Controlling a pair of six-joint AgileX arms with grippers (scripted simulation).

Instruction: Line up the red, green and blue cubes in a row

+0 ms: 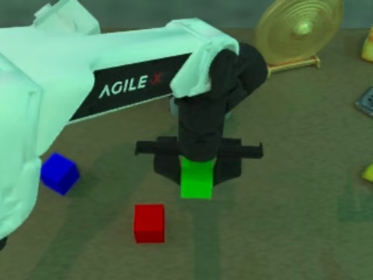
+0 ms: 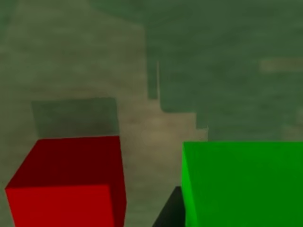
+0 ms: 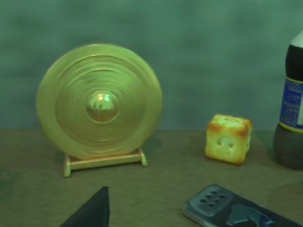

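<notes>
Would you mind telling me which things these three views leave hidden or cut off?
- Top view: the left gripper covers the green cube's upper part; whether the jaws actually press it is unclear.
- Top view: the right arm is out of frame.
- Left wrist view: the red cube and green cube are cut off by the edge; the blue cube is absent.
- Right wrist view: the dark bottle is cropped.

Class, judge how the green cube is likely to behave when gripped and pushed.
The green cube looks rigid with flat faces, so the left gripper straddling it should clamp squarely. Its flat base suggests sliding, not rolling. Its matte surface probably resists slipping.
</notes>
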